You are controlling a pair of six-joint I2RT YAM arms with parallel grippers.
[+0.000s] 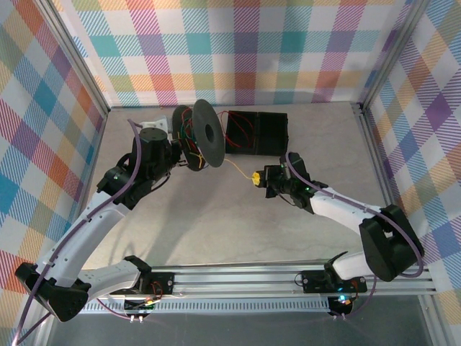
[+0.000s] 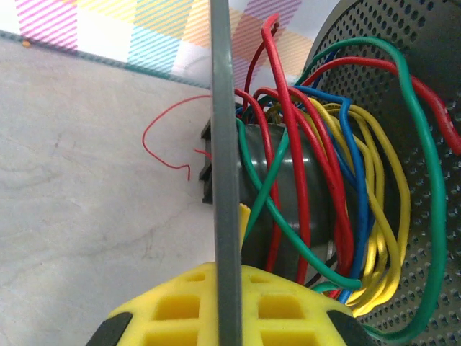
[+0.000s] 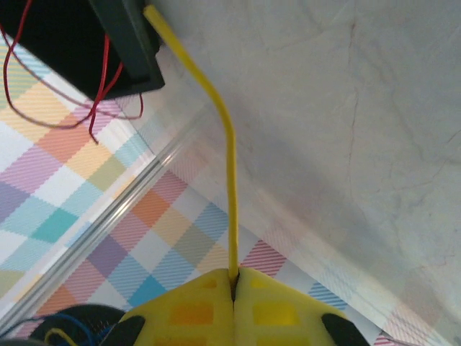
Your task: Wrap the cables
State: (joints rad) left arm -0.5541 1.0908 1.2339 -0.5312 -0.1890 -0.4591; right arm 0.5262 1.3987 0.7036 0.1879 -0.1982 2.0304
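Although the spool (image 1: 205,133) already carries a loose tangle of red, yellow, green and blue cables (image 2: 317,180), wrapping looks unfinished: one yellow cable (image 3: 233,202) trails off it, and a thin red strand (image 2: 155,137) lies beside it. The left gripper (image 2: 227,288) clamps the spool's rim; the right gripper (image 3: 234,282), near the spool, pinches the yellow cable.

- The cables (image 2: 317,166) are thin red, yellow, green and blue wires, wound loosely and crossing one another around the core of the spool (image 1: 205,133), between its two discs.
- One yellow strand (image 3: 229,144) leads off the spool, nearly straight with one bend, its end pinched in the closed right end effector (image 3: 234,292).
- A thin red wire (image 2: 155,130) lies loose and kinked on the surface (image 1: 216,231) beside the spool.
- More red loops (image 1: 241,126) lie against the black box (image 1: 266,133).
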